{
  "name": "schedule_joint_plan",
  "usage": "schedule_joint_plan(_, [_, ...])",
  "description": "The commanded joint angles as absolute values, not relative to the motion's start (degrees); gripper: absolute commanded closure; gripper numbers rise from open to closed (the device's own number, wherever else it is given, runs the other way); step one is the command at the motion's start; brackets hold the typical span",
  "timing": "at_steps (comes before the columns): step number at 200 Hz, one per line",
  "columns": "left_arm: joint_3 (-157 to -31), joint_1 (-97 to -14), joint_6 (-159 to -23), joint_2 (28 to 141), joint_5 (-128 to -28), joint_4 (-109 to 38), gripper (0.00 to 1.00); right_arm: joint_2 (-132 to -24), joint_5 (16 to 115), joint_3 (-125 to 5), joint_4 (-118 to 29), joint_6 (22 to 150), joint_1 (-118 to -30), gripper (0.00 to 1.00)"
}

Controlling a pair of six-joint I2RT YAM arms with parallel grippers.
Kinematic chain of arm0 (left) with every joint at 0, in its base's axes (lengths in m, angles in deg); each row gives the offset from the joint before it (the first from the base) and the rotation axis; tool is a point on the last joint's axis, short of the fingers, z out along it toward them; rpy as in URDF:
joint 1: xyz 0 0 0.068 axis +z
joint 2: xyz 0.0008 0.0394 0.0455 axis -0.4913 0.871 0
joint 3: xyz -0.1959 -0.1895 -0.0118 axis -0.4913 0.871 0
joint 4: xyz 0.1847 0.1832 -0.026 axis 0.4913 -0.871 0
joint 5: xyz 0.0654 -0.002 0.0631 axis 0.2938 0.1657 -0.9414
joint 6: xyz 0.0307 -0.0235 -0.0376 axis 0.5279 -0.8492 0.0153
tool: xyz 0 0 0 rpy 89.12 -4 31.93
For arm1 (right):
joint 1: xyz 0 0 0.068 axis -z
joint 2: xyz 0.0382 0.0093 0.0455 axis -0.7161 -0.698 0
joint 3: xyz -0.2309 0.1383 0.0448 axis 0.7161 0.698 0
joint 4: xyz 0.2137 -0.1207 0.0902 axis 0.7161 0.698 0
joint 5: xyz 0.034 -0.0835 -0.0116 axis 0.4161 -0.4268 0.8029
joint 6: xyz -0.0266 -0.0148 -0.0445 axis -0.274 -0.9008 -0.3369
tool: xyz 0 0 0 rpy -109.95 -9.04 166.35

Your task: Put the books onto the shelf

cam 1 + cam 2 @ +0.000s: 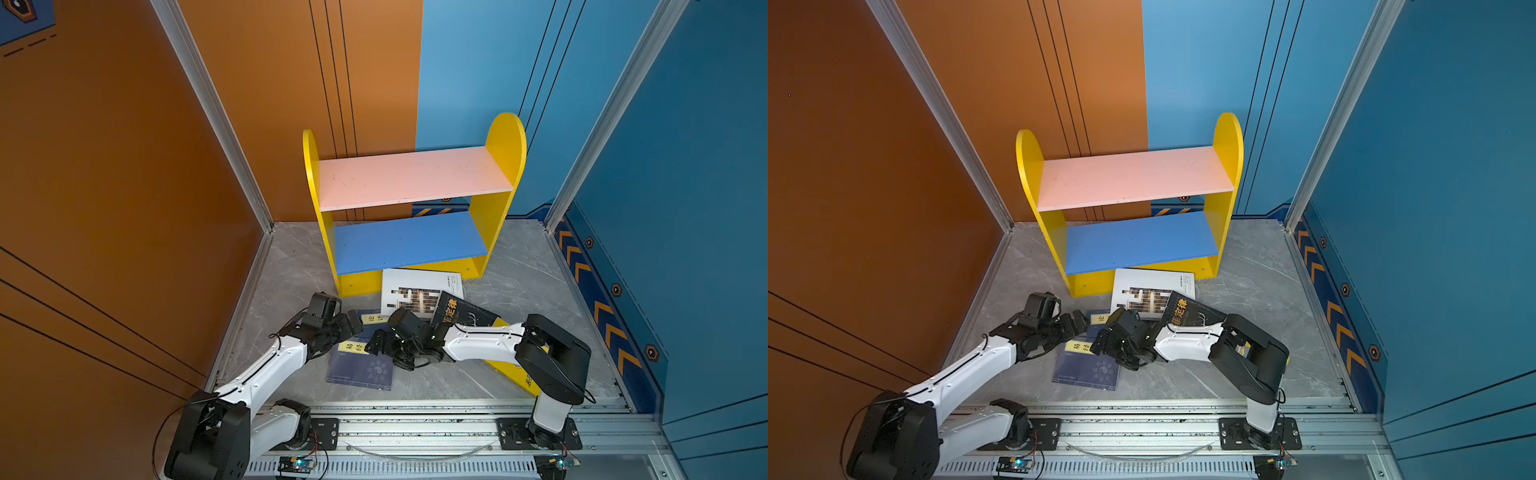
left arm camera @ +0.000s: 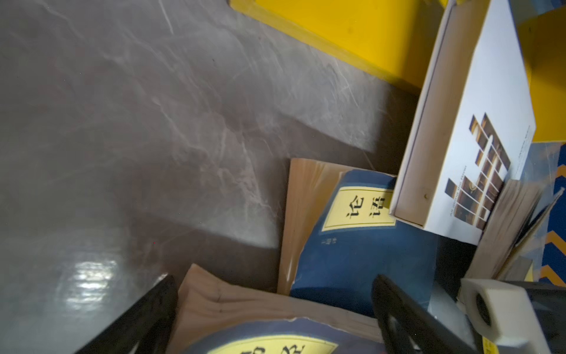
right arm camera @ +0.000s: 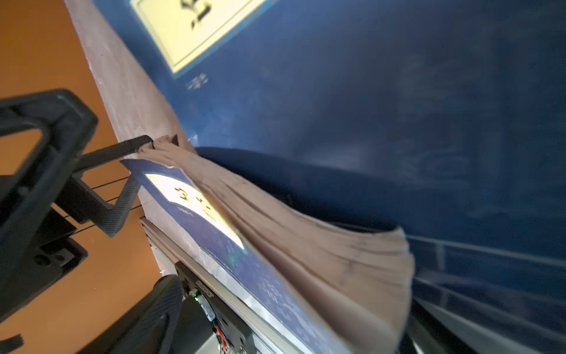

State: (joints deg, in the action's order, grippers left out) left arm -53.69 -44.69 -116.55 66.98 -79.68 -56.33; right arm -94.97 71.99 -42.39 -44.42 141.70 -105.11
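Hovering low over the scattered books, my left jaws stand wide and hold nothing; in the left wrist view their black fingers (image 2: 147,309) show apart, with the near navy book (image 2: 260,340) between them. My right jaws, reaching in from the other side, are spread wide too and grip nothing that I can see. In both top views the two sets of jaws face each other over the near navy book (image 1: 361,368), which lies flat on the grey tabletop (image 1: 519,282). In the right wrist view its pages (image 3: 306,245) fan up off another navy cover (image 3: 367,92). The far navy book (image 1: 371,319) lies just beyond, its corner under the white book (image 2: 477,122). The white book (image 1: 419,284) lies on the tabletop against the yellow base of the shelf (image 1: 505,141), and the black book (image 1: 461,311) overlaps its corner. A yellow book (image 1: 509,368) lies partly hidden under my right arm. The shelf (image 1: 1227,141) stands upright behind them all.
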Motion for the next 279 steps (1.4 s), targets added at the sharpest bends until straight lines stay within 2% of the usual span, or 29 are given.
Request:
schedule_joint_plan(1, [-52.99,-42.43,-115.45,65.29,-78.73,-56.27,0.01,-97.41,72.63,-47.23,-46.06,138.59,-104.38,0.01])
schedule_joint_plan(43, [-54.37,-40.94,-114.42,62.91,-82.30,-58.62,0.00,-96.52,70.60,-48.06,-44.87,137.16,-103.13,0.01])
schedule_joint_plan(75, [-55.70,-41.36,-113.30,57.59,-87.26,-62.28,0.00,-92.43,66.22,-48.87,-37.99,133.04,-103.03,0.01])
schedule_joint_plan(120, [-56.98,-46.61,-110.94,54.44,-79.61,-59.80,0.01,-83.15,56.03,-46.96,-27.35,128.01,-101.91,0.01])
schedule_joint_plan(169, [-61.44,-56.48,-109.41,64.49,-76.11,-51.27,0.01,-76.50,53.59,-39.87,-31.20,128.49,-94.65,0.00])
schedule_joint_plan(199, [-62.50,-57.32,-112.79,73.82,-75.25,-40.97,0.03,-73.71,52.68,-37.48,-33.07,122.79,-87.90,0.00])
schedule_joint_plan(237, [-62.94,-58.24,-117.09,81.78,-78.86,-33.06,0.05,-71.61,51.39,-34.82,-34.54,114.09,-79.61,0.00])
schedule_joint_plan(279, [-61.82,-58.09,-120.80,87.47,-81.42,-24.86,0.06,-74.57,56.09,-32.51,-39.36,109.89,-72.41,0.00])
